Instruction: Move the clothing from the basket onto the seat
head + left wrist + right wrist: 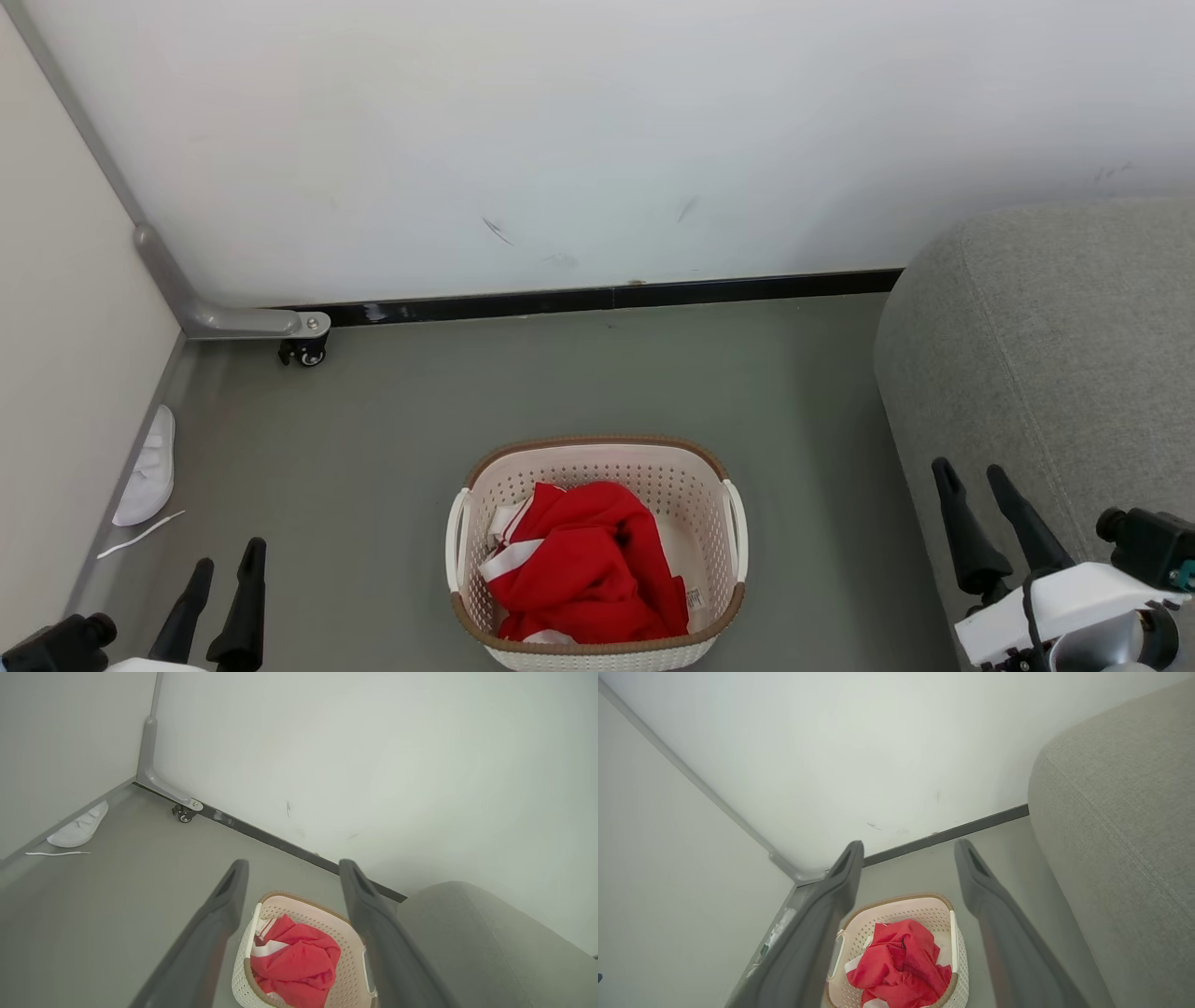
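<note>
The cream perforated basket (709,504) with a brown rim stands on the grey floor at bottom centre, also in the left wrist view as basket (348,952) and the right wrist view as basket (896,912). Bunched red clothing (583,565) with white stripes lies inside it, seen too as clothing (299,961) and clothing (899,963). The grey seat (1055,355) rises at the right, with seat (486,947) and seat (1120,826) in the wrist views. My left gripper (227,562) stands open at the lower left, well apart from the basket. My right gripper (971,471) stands open in front of the seat's edge, empty.
A white wall with a dark skirting strip (607,301) closes the back. A grey partition foot with a castor (303,350) stands at the back left. A white shoe (149,467) and a loose lace (140,535) lie along the left wall. Bare floor surrounds the basket.
</note>
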### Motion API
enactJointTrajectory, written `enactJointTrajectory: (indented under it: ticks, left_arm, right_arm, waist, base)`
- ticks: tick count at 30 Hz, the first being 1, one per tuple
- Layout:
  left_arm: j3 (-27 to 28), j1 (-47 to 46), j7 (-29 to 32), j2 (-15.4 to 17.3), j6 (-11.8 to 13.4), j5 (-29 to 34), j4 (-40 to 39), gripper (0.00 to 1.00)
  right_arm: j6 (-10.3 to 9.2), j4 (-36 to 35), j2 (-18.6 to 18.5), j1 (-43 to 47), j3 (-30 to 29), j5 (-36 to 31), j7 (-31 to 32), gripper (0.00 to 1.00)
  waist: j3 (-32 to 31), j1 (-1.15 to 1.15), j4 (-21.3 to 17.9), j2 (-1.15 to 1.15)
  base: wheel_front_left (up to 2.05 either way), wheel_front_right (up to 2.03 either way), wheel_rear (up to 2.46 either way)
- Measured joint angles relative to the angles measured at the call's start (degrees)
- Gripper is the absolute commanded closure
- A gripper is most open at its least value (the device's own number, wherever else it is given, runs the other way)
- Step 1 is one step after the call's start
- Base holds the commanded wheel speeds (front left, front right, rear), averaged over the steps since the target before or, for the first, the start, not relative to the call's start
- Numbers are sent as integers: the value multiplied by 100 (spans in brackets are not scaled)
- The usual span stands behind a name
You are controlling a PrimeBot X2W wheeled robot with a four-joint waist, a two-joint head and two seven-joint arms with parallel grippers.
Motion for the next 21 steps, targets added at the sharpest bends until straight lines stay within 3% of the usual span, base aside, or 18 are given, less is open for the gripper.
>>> enactJointTrajectory:
  ticks: [21]
  left_arm:
    - [-20,139,-425,183,-45,1905,-132,0]
  right_arm:
    - [0,-147,87,232,-393,-1826,-438,0]
  waist:
    - [34,-7,-47,0]
  base:
    - [0,0,0]
